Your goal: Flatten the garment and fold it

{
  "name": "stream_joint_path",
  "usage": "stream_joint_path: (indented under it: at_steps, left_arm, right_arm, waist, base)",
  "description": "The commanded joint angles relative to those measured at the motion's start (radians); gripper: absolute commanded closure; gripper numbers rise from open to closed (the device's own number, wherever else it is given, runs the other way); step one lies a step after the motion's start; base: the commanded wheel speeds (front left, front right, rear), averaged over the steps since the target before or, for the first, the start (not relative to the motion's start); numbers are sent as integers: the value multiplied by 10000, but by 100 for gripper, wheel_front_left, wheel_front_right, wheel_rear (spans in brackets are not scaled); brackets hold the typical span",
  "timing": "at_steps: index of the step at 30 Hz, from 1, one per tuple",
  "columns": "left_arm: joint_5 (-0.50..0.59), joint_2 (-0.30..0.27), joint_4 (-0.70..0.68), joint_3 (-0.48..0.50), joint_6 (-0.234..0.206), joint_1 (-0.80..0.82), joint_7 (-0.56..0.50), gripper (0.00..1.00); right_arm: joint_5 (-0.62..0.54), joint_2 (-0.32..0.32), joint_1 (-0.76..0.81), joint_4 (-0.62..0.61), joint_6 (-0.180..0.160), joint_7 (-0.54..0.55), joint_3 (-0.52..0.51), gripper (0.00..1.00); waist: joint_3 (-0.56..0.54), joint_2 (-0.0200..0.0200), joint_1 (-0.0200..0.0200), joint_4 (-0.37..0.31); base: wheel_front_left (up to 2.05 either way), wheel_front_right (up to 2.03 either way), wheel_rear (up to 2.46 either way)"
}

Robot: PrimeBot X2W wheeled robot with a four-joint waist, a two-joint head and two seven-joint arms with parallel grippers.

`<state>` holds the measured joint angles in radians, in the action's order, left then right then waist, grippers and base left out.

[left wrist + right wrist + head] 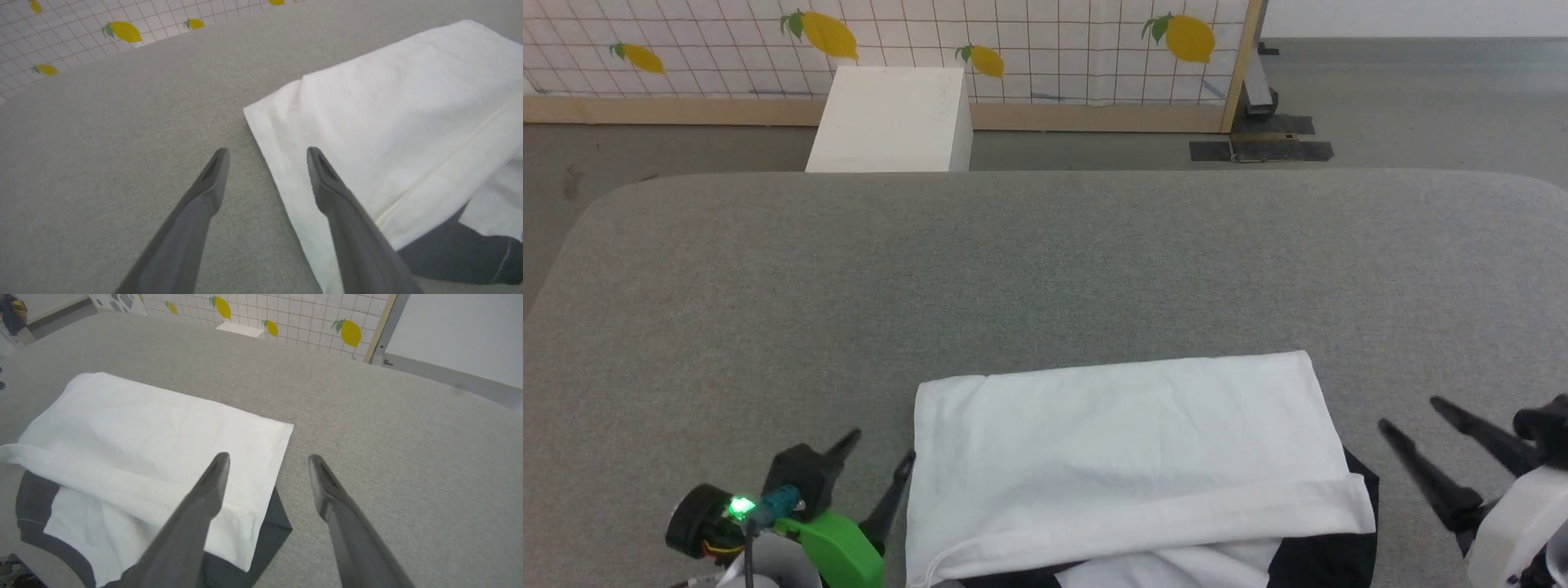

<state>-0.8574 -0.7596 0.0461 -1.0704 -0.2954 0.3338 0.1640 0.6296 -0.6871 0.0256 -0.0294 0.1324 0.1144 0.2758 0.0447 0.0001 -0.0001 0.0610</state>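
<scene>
Garment (1127,457) lies folded at near edge of tabletop (1045,269), white panel uppermost, dark fabric (probably sleeves) showing beneath; left claw (880,445) spread wide, empty, just beside its left side; right claw (1407,412) likewise, near its right.

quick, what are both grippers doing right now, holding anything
Left gripper: open, holding nothing, jaws by the garment's left edge.
Right gripper: open, holding nothing.

garment (1127,441) white, black edges; table (1045,269) grey; wall panel (1054,73) white grid, yellow lemons
</scene>
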Motion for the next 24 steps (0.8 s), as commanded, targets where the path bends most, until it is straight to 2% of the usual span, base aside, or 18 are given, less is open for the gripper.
stream_joint_path:
  at_steps: [1, 6, 9, 13, 15, 18, 21, 24]
  left_arm:
    - [264, 22, -50, 252, -352, -3, 393, 0]
    - [1207, 509, -132, 1298, -1673, -7, 948, 0]
    - [2178, 1014, -491, 2468, -2457, -258, 970, 0]
    - [3493, 1708, -864, 3894, -3104, -1045, 974, 0]
    - [3940, 2070, -945, 4509, -3207, -1476, 974, 0]
    - [4514, 2605, -899, 5438, -3121, -1989, 975, 0]
    - [5027, 3140, -905, 6140, -2799, -2343, 976, 0]
    - [5507, 3609, -766, 6858, -2279, -2615, 976, 0]
  right_arm:
    - [49, 26, -28, -255, -17, 214, -341, 0]
    - [105, -4, -227, -604, -17, 1708, -952, 0]
    - [552, 23, -454, -279, -17, 3011, -969, 0]
    - [872, 204, -1010, 467, -17, 4336, -688, 0]
    - [895, 322, -1327, 865, -17, 4767, -416, 0]
    - [863, 562, -1746, 1511, -17, 5095, 82, 0]
    - [764, 855, -2058, 2288, -17, 5022, 385, 0]
    - [814, 1205, -2145, 3121, -17, 4968, 867, 0]
  waist:
    - [-25, -1, 1, 35]
    - [6, -1, 1, 155]
    - [84, -1, 1, 205]
    - [232, -1, 1, 271]
    - [322, -1, 1, 321]
    - [539, -1, 1, 447]
    - [711, -1, 1, 576]
    - [851, -1, 1, 696]
  base:
    - [0, 0, 0]
    - [0, 0, 0]
    - [0, 0, 0]
    - [0, 0, 0]
    - [0, 0, 0]
    - [0, 0, 0]
    - [0, 0, 0]
    - [0, 0, 0]
